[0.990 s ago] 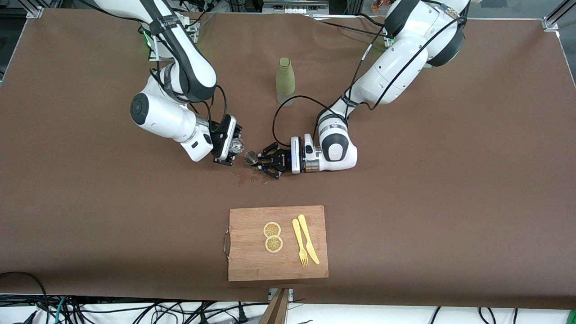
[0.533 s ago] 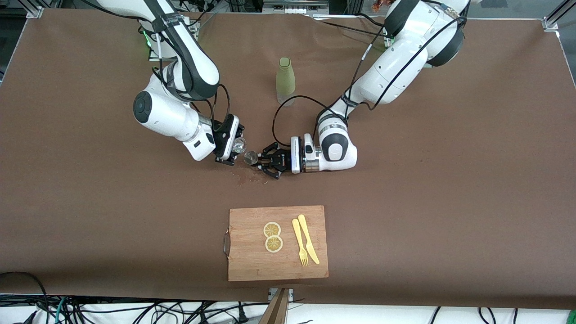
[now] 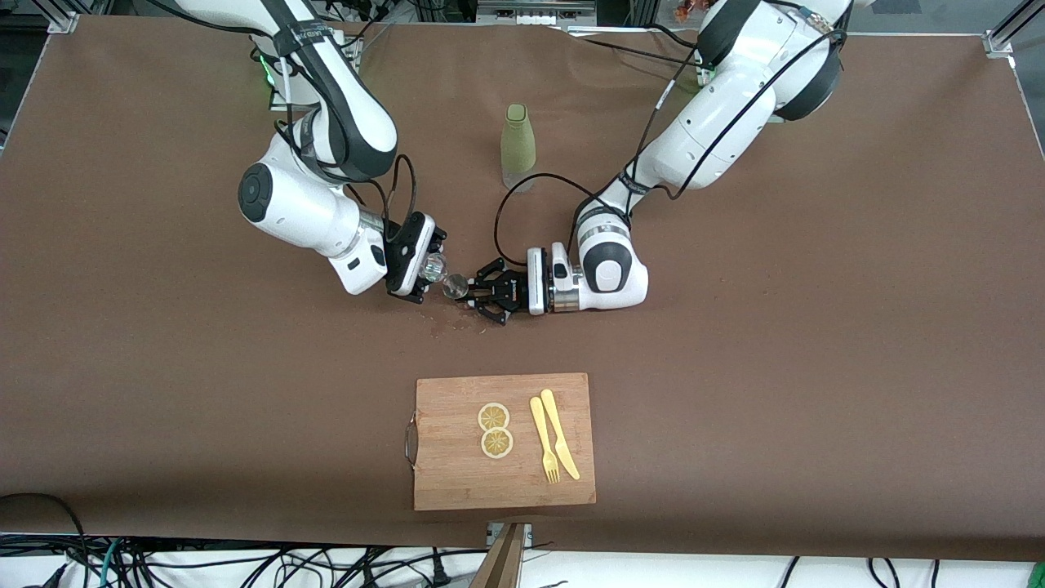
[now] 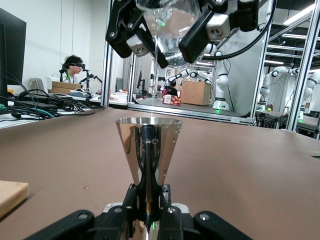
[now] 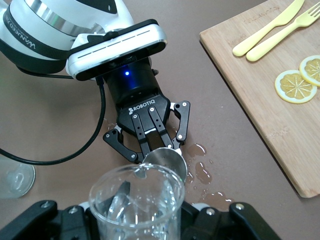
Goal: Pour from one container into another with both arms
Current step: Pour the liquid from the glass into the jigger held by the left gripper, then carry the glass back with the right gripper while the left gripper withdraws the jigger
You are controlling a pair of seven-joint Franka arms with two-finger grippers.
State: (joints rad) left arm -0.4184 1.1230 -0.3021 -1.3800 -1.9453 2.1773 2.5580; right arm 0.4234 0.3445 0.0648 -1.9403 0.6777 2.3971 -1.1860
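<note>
My right gripper [image 3: 421, 271] is shut on the container, a tiny clear glass cup [image 3: 432, 265], which is tilted with its lip over the metal jigger [image 3: 455, 285]. The left gripper [image 3: 476, 292] is shut on the jigger's narrow waist and holds it upright just above the table. In the left wrist view the jigger [image 4: 148, 147] rises from the left gripper [image 4: 148, 202], with the cup [image 4: 167, 20] above it and a thin stream falling into its mouth. In the right wrist view the cup [image 5: 136, 200] sits in the right gripper [image 5: 136, 217], its lip at the jigger's rim [image 5: 167, 161].
Small puddles of spilled water [image 5: 202, 172] lie on the brown table beside the jigger. A tall green-sleeved bottle [image 3: 518, 147] stands nearer the arms' bases. A wooden cutting board [image 3: 457, 482] with two lemon slices [image 3: 495, 429], a yellow fork and a knife [image 3: 560, 441] lies nearer the front camera.
The right gripper has shifted slightly and brought the tilted cup closer to the jigger's mouth. The left arm and jigger have stayed in place.
</note>
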